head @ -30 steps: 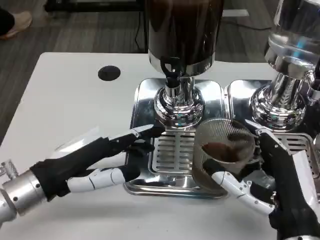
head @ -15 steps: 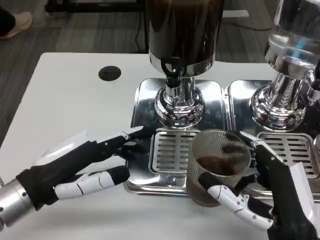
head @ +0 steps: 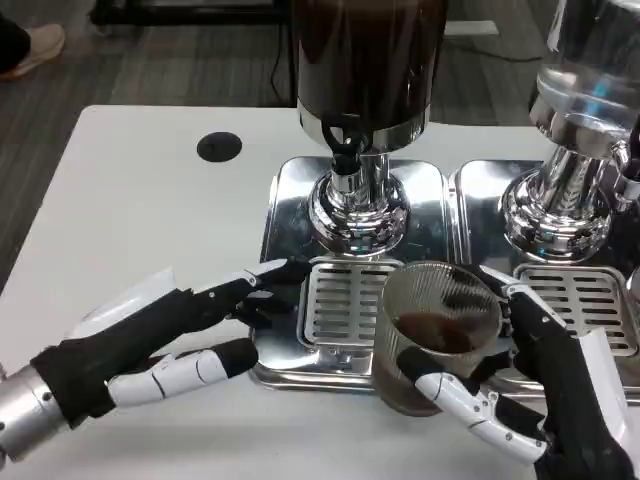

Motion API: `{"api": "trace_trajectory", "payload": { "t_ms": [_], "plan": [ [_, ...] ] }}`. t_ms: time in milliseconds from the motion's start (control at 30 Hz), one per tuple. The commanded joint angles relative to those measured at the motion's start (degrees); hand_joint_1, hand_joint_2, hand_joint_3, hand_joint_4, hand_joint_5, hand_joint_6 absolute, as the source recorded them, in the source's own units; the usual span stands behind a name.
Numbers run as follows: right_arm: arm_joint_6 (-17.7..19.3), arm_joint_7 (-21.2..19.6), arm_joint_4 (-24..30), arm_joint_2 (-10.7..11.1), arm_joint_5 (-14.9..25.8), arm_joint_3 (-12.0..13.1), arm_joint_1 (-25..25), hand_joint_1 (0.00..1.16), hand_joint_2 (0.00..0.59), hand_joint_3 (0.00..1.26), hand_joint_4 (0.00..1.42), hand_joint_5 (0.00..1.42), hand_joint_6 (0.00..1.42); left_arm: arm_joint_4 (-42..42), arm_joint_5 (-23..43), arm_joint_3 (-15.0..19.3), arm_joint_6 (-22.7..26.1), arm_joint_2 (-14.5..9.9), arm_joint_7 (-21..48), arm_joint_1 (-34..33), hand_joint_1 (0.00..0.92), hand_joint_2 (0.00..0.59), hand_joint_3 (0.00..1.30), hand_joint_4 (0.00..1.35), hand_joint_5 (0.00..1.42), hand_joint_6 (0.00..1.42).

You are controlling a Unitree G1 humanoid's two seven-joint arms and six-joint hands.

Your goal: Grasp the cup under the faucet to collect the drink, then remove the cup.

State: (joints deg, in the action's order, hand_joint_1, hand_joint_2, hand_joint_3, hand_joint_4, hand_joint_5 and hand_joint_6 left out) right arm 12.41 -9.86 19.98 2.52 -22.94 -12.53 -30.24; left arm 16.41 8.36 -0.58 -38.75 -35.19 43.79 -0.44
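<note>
The white counter (head: 150, 200) carries two shiny drip trays side by side, and on the nearer-to-centre tray (head: 290, 200) stands a tall drink dispenser (head: 365, 60) with a dark tank, its black faucet (head: 343, 140) pointing down over a chrome pedestal and a slotted grate (head: 340, 300). A second dispenser (head: 580, 120) with a clear, silvery body stands on the right tray (head: 475, 200). The left hand (head: 160, 335) hovers well above the counter at the left front corner of the centre tray, holding nothing, its fingers (head: 240, 285) stretched out and spread towards the grate, the tips at the tray's edge. The right hand (head: 520, 400) holds the cup (head: 435, 335), with a black-tipped white thumb against its lower front and a dark finger along its right side. The cup is a ribbed, see-through tumbler with a little dark drink in the bottom; it sits at the front right of the grate, forward and to the right of the faucet, not beneath it. A round dark hole (head: 218, 146) is set in the counter, well to the left of the dispenser
</note>
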Motion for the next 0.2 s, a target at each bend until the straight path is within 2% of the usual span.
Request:
{"api": "trace_trajectory", "payload": {
  "t_ms": [33, 200],
  "plan": [
    [2.0, -0.5, 1.5, -0.5, 1.0, -0.1, 0.5, 0.69, 0.226, 0.41, 0.57, 0.69, 0.79, -0.2, -0.1, 0.5, 0.4, -0.9, 0.6, 0.6, 0.000, 0.120, 0.11, 0.09, 0.19, 0.28],
    [1.8, -0.3, 1.8, -0.4, 1.0, -0.1, 0.4, 0.69, 0.226, 0.41, 0.57, 0.69, 0.79, 0.0, -0.1, 0.5, 0.4, -0.8, 0.6, 0.4, 0.000, 0.120, 0.11, 0.09, 0.19, 0.28]
  ]
}}
